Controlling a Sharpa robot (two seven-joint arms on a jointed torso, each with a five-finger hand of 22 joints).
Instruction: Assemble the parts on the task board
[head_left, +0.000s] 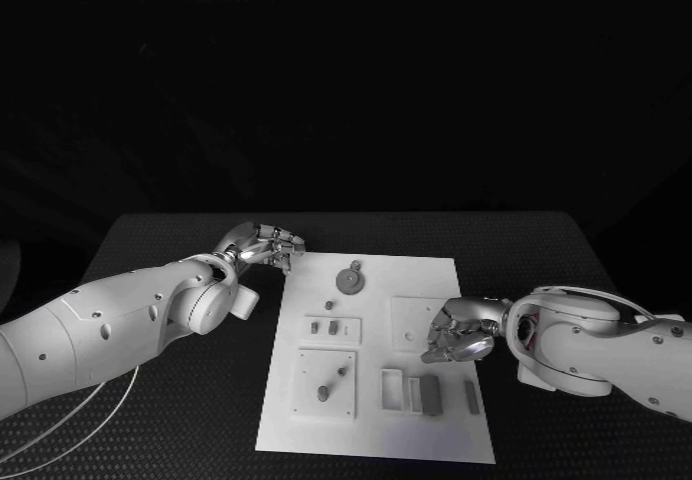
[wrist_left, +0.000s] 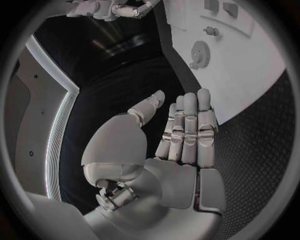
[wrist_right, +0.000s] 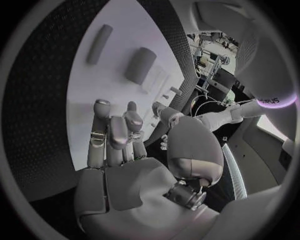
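The white task board (head_left: 378, 435) lies in the middle of the black table. A grey gear (head_left: 351, 278) sits near its far edge, and the left wrist view shows that gear (wrist_left: 200, 51) beyond my fingertips. My left hand (head_left: 265, 244) hovers at the board's far left corner, fingers straight and together, thumb apart, holding nothing (wrist_left: 181, 135). My right hand (head_left: 462, 331) is over the board's right side, fingers bent down toward the surface beside a square plate (head_left: 414, 310); I see nothing in it (wrist_right: 119, 140). A grey block (head_left: 428, 392) and a grey bar (head_left: 472, 396) lie at the near right.
Two raised plates with small pegs (head_left: 332, 327) (head_left: 326, 381) stand on the board's left half, a slotted holder (head_left: 392, 388) beside the block. In the right wrist view the bar (wrist_right: 100, 44) and block (wrist_right: 139, 65) lie beyond my fingers. A thin cable (head_left: 87, 410) loops under the left arm.
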